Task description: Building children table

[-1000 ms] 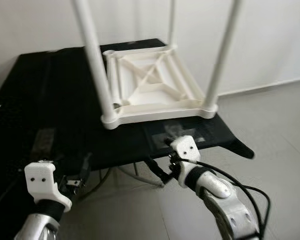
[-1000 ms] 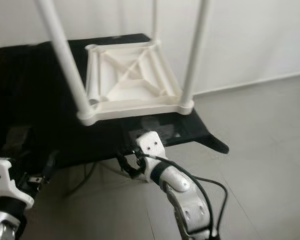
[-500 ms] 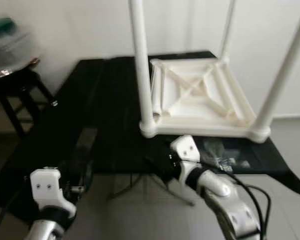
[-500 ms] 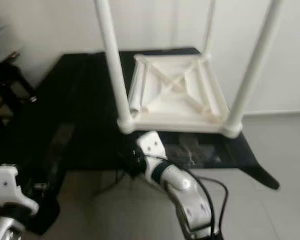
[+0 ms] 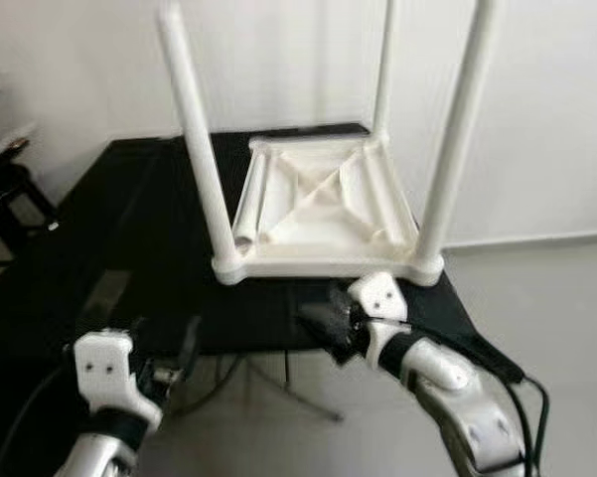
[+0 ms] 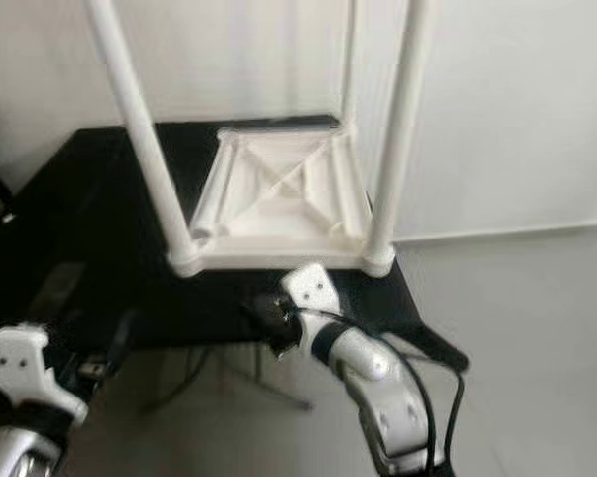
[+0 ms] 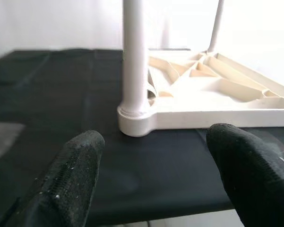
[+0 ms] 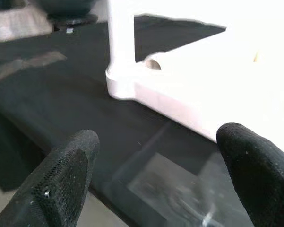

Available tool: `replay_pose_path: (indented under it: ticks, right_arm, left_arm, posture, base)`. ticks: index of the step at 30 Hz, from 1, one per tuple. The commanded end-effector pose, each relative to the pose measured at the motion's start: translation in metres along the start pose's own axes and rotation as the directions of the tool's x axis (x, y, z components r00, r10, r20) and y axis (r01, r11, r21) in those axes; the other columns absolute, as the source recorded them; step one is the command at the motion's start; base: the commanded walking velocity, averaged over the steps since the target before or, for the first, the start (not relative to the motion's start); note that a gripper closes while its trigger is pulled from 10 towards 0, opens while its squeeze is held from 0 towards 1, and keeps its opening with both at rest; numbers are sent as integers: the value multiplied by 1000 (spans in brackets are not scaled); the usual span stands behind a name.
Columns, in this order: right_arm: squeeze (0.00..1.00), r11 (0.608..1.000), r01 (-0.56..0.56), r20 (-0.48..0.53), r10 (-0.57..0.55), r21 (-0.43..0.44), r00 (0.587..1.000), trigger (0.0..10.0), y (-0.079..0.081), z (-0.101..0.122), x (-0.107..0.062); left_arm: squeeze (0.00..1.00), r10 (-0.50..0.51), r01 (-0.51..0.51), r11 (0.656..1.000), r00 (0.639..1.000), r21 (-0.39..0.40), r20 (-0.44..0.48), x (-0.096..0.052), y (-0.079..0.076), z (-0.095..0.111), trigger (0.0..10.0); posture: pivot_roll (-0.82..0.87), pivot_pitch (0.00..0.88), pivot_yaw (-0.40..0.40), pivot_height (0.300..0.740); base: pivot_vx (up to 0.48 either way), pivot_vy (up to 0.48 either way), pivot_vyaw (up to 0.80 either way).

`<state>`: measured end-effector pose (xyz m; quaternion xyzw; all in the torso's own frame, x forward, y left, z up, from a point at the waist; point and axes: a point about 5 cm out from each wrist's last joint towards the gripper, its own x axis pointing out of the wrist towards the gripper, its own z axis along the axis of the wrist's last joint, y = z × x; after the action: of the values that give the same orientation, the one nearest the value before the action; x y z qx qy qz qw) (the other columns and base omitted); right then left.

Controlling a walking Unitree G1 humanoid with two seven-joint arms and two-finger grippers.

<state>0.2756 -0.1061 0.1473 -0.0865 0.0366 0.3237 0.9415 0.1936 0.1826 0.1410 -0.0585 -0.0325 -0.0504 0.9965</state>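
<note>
- Children's table: white plastic, lying upside down on a black cloth-covered surface, ribbed underside facing up. Three white legs stand upright from its corners: one at the near left corner, one at the near right corner, one at the far right corner. It sits just ahead of and above both grippers, its near edge closest to the right gripper.
- Loose white tube: lies inside the upturned frame along its left side, just beyond the near left leg; its open end shows in the left wrist view, behind the leg socket.
- Right gripper: held at the front edge of the black surface, just below the table's near edge, touching nothing. Fingers spread wide; the near left corner socket is in view between them, well apart.
- Left gripper: lower and further left, in front of the black surface's edge, holding nothing. Fingers spread wide, with the near left leg base ahead between them.
- Dark stool: stands beyond the left gripper, at the far left, beside the black surface.
- Floor: pale tiles, to the right of the right gripper.
</note>
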Motion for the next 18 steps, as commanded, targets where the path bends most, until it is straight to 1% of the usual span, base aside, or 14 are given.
replay_pose_path:
  ticks: [1,18]
  right_arm:
    - [0,1000,-24,5,24,11,1000,10000,4,0,2]
    - [0,997,-68,0,68,22,998,10000,6,-2,3]
  left_arm:
    - [0,16,-16,1000,1000,3,-17,-1,3,-4,10000]
    - [0,6,-6,1000,1000,-5,-21,1,3,-5,10000]
  posture:
    - [-72,89,7,740]
    - [-78,83,12,740]
  base:
    - [0,-465,0]
    - [0,-465,0]
